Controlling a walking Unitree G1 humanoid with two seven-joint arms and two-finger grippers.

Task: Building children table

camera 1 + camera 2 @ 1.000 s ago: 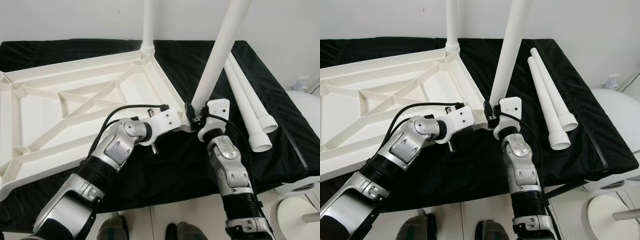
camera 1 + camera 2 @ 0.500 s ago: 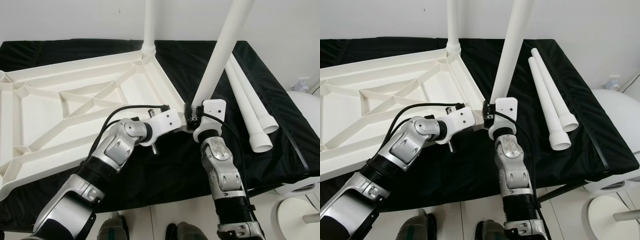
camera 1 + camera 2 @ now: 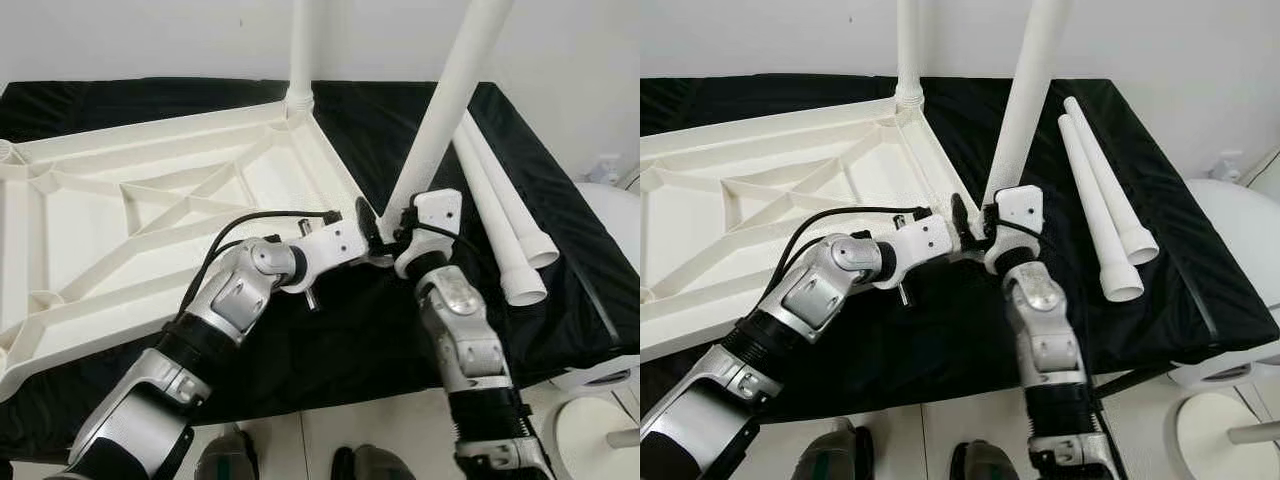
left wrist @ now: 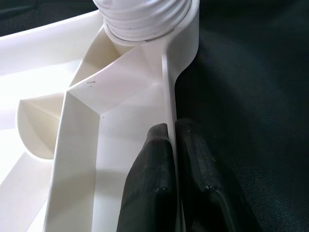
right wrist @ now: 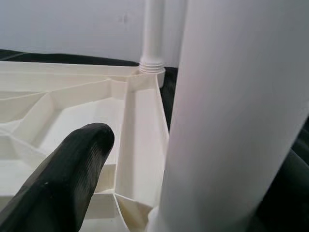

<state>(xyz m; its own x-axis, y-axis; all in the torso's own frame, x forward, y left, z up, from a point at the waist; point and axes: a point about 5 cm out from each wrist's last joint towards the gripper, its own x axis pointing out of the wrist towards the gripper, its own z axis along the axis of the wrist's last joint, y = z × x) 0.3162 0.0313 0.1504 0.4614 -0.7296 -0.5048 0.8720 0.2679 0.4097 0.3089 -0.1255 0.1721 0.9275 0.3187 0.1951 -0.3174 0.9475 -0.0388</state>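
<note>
Tabletop lies upside down at frame left; left gripper pinches its rim, right gripper is open around the tilted leg at centre.

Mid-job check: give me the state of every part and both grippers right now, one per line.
Tabletop: upside down on the black cloth, ribs facing up.
Far corner leg: upright, seated in its socket.
Near corner leg: tilted, base at the near corner socket.
Two spare legs: lying side by side on the cloth, unmounted.
Left gripper: shut on the tabletop's rim.
Right gripper: around the near corner leg's base.
</note>
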